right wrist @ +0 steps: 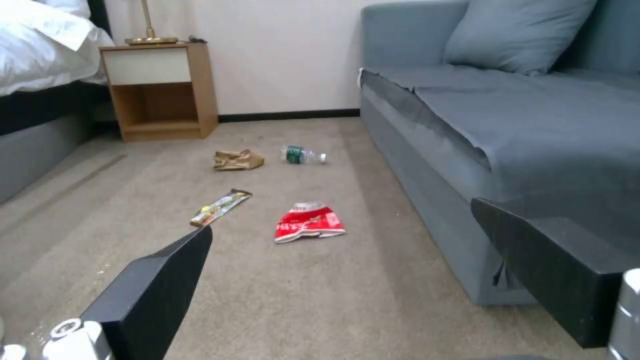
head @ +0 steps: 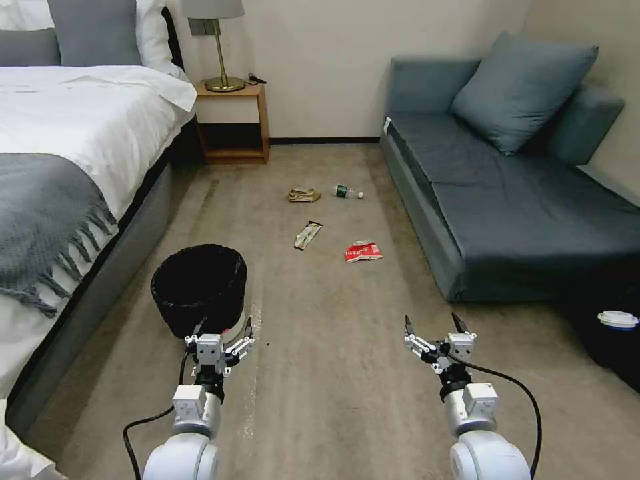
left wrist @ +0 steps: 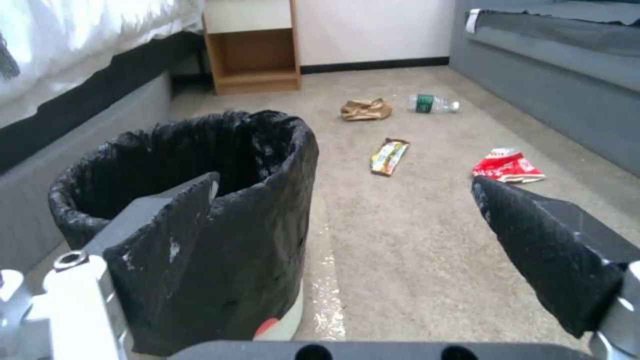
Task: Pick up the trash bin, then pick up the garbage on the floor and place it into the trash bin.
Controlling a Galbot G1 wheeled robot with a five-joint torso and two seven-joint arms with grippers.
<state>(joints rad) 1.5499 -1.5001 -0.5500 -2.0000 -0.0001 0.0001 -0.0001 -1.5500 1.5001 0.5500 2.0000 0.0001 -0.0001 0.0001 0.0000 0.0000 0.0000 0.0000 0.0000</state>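
Note:
The trash bin [head: 199,289] [left wrist: 200,210], round with a black bag liner and a white base rim, stands on the carpet beside the bed. My left gripper [head: 223,326] [left wrist: 343,192] is open just in front of the bin's near wall, one finger overlapping its rim, nothing held. The garbage lies farther ahead: a red-and-white packet [head: 363,251] [left wrist: 507,165] [right wrist: 309,223], a yellow-green wrapper [head: 307,235] [left wrist: 389,156] [right wrist: 221,206], a tan paper bag [head: 304,195] [left wrist: 365,109] [right wrist: 237,160] and a clear bottle [head: 347,193] [left wrist: 432,103] [right wrist: 304,154]. My right gripper [head: 434,325] [right wrist: 340,215] hovers open over bare carpet.
A bed [head: 60,153] borders the left, a grey sofa [head: 507,193] the right. A wooden nightstand [head: 232,123] with a lamp stands at the back wall. A dark object with a white lid [head: 617,319] sits at the far right. Open carpet runs between bed and sofa.

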